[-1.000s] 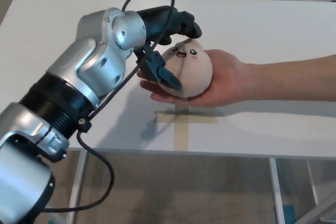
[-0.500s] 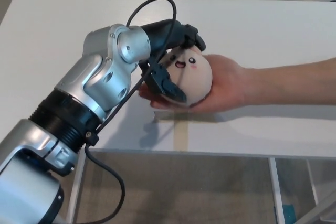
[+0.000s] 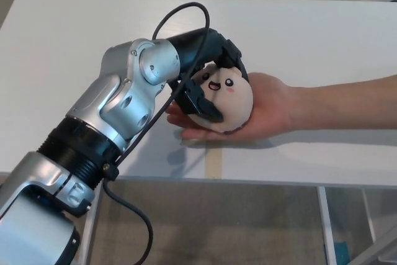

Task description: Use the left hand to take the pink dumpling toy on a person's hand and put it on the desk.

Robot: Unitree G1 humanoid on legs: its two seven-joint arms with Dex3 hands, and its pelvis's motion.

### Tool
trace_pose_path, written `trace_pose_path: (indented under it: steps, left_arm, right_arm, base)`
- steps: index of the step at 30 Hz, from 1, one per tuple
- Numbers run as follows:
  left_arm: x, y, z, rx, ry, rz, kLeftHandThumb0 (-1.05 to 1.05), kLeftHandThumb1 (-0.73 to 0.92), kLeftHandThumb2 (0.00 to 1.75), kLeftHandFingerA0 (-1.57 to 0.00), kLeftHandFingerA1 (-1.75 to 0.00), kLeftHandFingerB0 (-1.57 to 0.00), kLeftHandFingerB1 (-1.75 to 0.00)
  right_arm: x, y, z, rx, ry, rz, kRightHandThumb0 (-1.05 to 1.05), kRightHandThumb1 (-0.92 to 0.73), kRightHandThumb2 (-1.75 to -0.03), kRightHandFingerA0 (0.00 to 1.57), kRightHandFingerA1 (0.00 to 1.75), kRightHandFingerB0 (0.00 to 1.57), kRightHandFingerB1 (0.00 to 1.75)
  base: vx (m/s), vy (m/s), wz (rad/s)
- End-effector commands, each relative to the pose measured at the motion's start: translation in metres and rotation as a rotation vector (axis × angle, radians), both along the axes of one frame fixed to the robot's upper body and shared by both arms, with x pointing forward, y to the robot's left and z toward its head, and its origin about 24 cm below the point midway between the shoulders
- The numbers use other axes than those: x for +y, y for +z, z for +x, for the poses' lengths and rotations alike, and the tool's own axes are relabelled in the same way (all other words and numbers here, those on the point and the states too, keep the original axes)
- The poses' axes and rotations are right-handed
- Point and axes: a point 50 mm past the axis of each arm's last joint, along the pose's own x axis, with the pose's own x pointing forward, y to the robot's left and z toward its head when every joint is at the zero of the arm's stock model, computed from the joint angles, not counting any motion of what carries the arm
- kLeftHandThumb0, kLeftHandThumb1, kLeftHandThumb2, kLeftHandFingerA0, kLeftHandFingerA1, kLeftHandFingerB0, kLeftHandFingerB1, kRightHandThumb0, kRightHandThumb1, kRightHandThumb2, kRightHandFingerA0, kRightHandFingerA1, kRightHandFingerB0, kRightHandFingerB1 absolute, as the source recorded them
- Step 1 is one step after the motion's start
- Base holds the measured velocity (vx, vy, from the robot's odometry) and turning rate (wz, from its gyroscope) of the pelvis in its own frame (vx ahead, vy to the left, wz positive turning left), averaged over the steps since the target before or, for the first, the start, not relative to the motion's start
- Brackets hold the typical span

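The robot's left hand (image 3: 208, 72) reaches in from the lower left and wraps around the pink dumpling toy (image 3: 224, 99). Its two thick black fingers (image 3: 228, 54) curl over the top of the toy, and the thumb (image 3: 201, 102) presses against the toy's lower left side, so the hand is closed on the toy from above and below. The toy is a rounded, pale pink plush with a small smiling face and rosy cheeks, the face turned upward toward the camera. It lies in the open palm of a person's hand (image 3: 263, 107), which enters with its bare forearm from the right edge and is held just above the white desk (image 3: 74, 41). The person's fingertips show under the toy, at its left. The silver arm (image 3: 124, 103) of the robot rises from the near edge of the desk, with a black cable (image 3: 180, 23) looping over the wrist. A strip of tan tape (image 3: 214, 164) lies on the desk below the held toy. The right hand does not appear in the head view.
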Motion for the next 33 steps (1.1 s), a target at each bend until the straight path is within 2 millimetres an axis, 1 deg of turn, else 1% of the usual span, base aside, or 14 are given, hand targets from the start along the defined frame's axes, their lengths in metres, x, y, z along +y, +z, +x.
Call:
trace_pose_path:
  steps: [1,4,5,7,9,14,16,21,22,23,24,27,30,33]
  left_arm:
    - [0.001,-0.003,0.000,-0.040,0.005,-0.013,-0.17,0.77,0.63,-0.77,-1.23,-0.81,-0.91]
    - [0.001,-0.004,0.000,-0.039,0.005,-0.017,-0.18,0.77,0.63,-0.77,-1.22,-0.83,-0.90]
    - [0.001,-0.003,0.000,-0.038,0.006,-0.019,-0.18,0.77,0.63,-0.82,-1.06,-0.87,-0.76]
    - [0.001,-0.003,0.000,-0.038,0.005,-0.020,-0.18,0.77,0.63,-0.83,-1.05,-0.87,-0.75]
    - [0.001,-0.002,0.000,-0.042,0.004,-0.019,-0.19,0.77,0.63,-0.80,-1.11,-0.86,-0.78]
    - [-0.001,0.002,0.001,-0.060,-0.001,-0.017,-0.19,0.76,0.63,-0.77,-1.17,-0.86,-0.80]
    - [-0.002,0.004,0.001,-0.070,-0.005,-0.020,-0.19,0.76,0.64,-0.72,-1.30,-0.81,-0.88]
    - [-0.002,0.005,0.001,-0.076,-0.010,-0.028,-0.19,0.77,0.62,-0.70,-1.33,-0.80,-0.93]
    - [-0.002,0.007,0.001,-0.081,-0.011,-0.031,-0.20,0.77,0.62,-0.75,-1.27,-0.83,-0.87]
    - [-0.002,0.008,0.001,-0.084,-0.011,-0.033,-0.20,0.77,0.62,-0.75,-1.27,-0.83,-0.87]
    - [-0.002,0.011,0.001,-0.091,-0.014,-0.039,-0.20,0.76,0.63,-0.73,-1.29,-0.85,-0.80]
    - [-0.002,0.015,0.001,-0.099,-0.022,-0.054,-0.20,0.77,0.62,-0.72,-1.29,-0.84,-0.80]
    - [-0.001,0.025,0.001,-0.105,-0.039,-0.103,-0.18,0.77,0.64,-0.67,-1.34,-0.81,-0.88]
    - [-0.002,0.029,0.002,-0.116,-0.043,-0.118,-0.18,0.78,0.64,-0.76,-1.19,-0.84,-0.79]
  right_arm:
    - [-0.002,-0.001,-0.003,0.013,-0.012,0.013,-0.27,-0.65,-0.60,0.43,0.39,0.40,0.38]
    - [-0.001,-0.002,-0.004,0.013,-0.010,0.016,-0.27,-0.65,-0.60,0.42,0.39,0.40,0.38]
    - [-0.001,-0.002,-0.003,0.012,-0.009,0.016,-0.27,-0.65,-0.60,0.42,0.39,0.40,0.38]
    - [-0.001,-0.001,-0.003,0.009,-0.009,0.014,-0.27,-0.65,-0.60,0.42,0.39,0.40,0.38]
    - [-0.002,-0.001,-0.002,0.008,-0.007,0.013,-0.27,-0.65,-0.60,0.42,0.39,0.40,0.38]
    - [-0.002,0.000,-0.001,0.005,-0.007,0.015,-0.27,-0.65,-0.60,0.42,0.39,0.40,0.38]
    - [-0.001,0.000,-0.001,0.007,-0.003,0.013,-0.27,-0.65,-0.60,0.42,0.39,0.40,0.38]
    - [-0.002,-0.001,-0.003,0.013,-0.003,0.013,-0.27,-0.65,-0.60,0.42,0.39,0.40,0.38]
    - [-0.002,-0.001,-0.003,0.013,-0.003,0.015,-0.27,-0.65,-0.60,0.42,0.39,0.40,0.38]
    - [-0.001,-0.001,-0.003,0.013,-0.004,0.016,-0.27,-0.65,-0.60,0.42,0.39,0.40,0.38]
    - [-0.001,-0.001,-0.002,0.013,-0.004,0.017,-0.27,-0.65,-0.60,0.42,0.39,0.40,0.38]
    - [-0.001,-0.001,-0.002,0.013,-0.005,0.020,-0.27,-0.65,-0.60,0.42,0.39,0.40,0.38]
    - [-0.001,-0.001,-0.002,0.015,-0.003,0.018,-0.27,-0.65,-0.59,0.42,0.39,0.40,0.38]
    - [-0.002,-0.001,-0.003,0.017,-0.004,0.020,-0.27,-0.65,-0.59,0.42,0.39,0.41,0.38]
  base:
    - [0.00,0.000,0.00]
    - [0.00,0.000,0.00]
    - [0.00,0.000,0.00]
    - [0.00,0.000,0.00]
    - [0.00,0.000,0.00]
    - [0.00,0.000,0.00]
    - [0.00,0.000,0.00]
    - [0.00,0.000,0.00]
    - [0.00,0.000,0.00]
    - [0.00,0.000,0.00]
    - [0.00,0.000,0.00]
    - [0.00,0.000,0.00]
    - [0.00,0.000,0.00]
    - [0.00,0.000,0.00]
